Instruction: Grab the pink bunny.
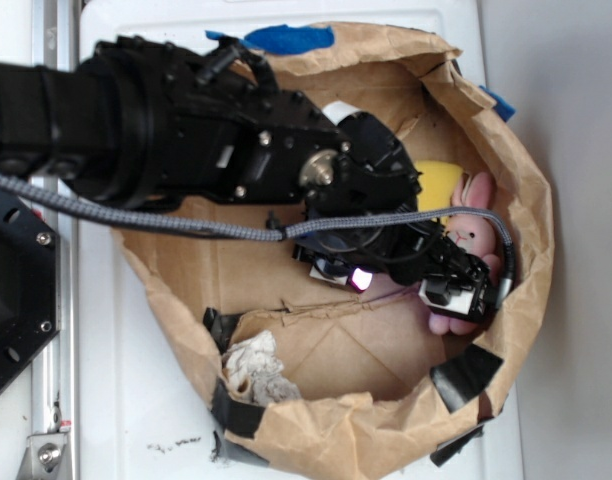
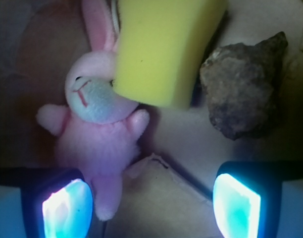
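The pink bunny [image 2: 99, 144] lies on its back on the brown paper, whitish face up, one ear under the yellow sponge wedge [image 2: 164, 49]. In the exterior view the pink bunny [image 1: 473, 232] shows at the right side of the paper bag, partly covered by the arm. My gripper [image 2: 151, 206] is open, its two glowing pads wide apart. The left pad [image 2: 67, 208] sits beside the bunny's leg; the right pad [image 2: 236, 206] is over bare paper. In the exterior view the gripper [image 1: 456, 290] hangs just above the bunny.
A brown rock-like lump [image 2: 243, 87] lies right of the sponge. Everything sits inside a rolled-down paper bag with a rim [image 1: 531, 200] patched with black tape. A crumpled whitish rag [image 1: 254, 368] rests at the bag's lower left. The yellow sponge [image 1: 436, 180] touches the bunny.
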You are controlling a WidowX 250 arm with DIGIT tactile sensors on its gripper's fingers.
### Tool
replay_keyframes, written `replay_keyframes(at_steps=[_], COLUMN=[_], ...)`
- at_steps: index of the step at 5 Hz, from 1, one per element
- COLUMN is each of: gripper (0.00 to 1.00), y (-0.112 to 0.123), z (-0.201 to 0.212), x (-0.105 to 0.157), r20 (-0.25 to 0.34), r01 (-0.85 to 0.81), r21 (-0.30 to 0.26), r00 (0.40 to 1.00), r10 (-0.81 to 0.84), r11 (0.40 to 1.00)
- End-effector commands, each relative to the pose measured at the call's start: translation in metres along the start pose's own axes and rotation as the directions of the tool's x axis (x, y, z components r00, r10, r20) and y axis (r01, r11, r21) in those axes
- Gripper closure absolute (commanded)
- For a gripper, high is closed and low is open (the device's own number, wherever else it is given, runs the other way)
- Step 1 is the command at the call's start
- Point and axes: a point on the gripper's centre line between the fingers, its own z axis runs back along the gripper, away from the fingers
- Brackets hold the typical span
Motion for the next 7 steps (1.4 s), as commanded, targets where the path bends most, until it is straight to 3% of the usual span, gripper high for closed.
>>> replay_keyframes(at_steps=[1, 7], gripper=[0.0, 0.0], y=[-0.02, -0.031], z=[0.01, -0.019], x=[0.001, 0.008], r20=[0.032, 0.026], r01=[0.06, 0.062], r21=[-0.072, -0.033], r00=[0.998, 0.998], r10=[-0.057, -0.061], r11=[0.996, 0.998])
